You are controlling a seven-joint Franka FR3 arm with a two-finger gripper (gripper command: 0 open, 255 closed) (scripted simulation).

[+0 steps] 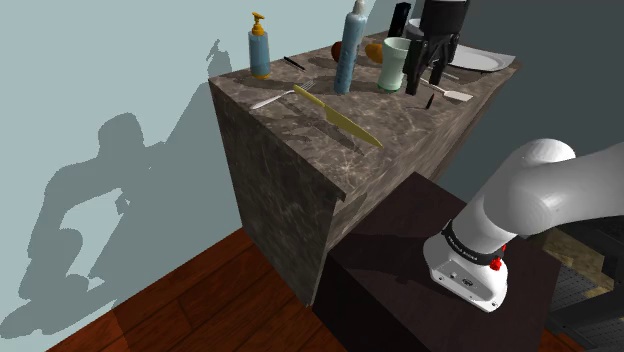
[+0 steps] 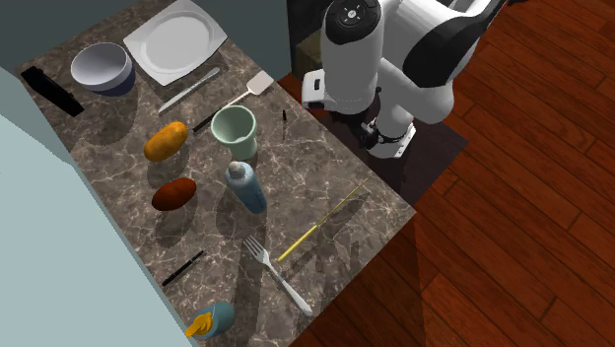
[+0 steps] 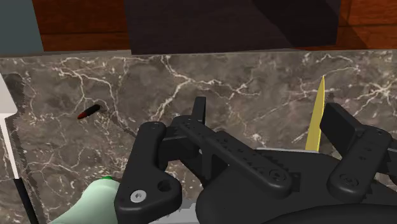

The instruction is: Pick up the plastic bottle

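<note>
- The tall teal-blue bottle with a grey cap (image 1: pixel 348 55) (image 2: pixel 246 187) stands upright on the dark marble-patterned table (image 1: pixel 400 125), near its middle. It is judged to be the task's bottle.
- A pale green cup (image 1: pixel 394 63) (image 2: pixel 235 126) stands just beside it. A smaller blue pump bottle with an orange top (image 1: pixel 259 45) stands well apart, at the far end on the shoulder view's left.
- The black end effector (image 1: pixel 424 85) hangs fingers-down on the cup's other side from the bottle, its fingers spread wide with nothing between them.
- The step in hand looks like the approach, so the end effector can pass beside the cup to reach the bottle.
- Rising above the cup's rim first should avoid knocking it.
- The cup crowds one side, so the fingers would best be turned so that neither comes down between cup and bottle.
- The fingers should grip the bottle's body below the cap, since a tall, narrow bottle tips easily if nudged high.
- The long yellow knife (image 1: pixel 340 118) lies nearer the table's edge and should not interfere.
</note>
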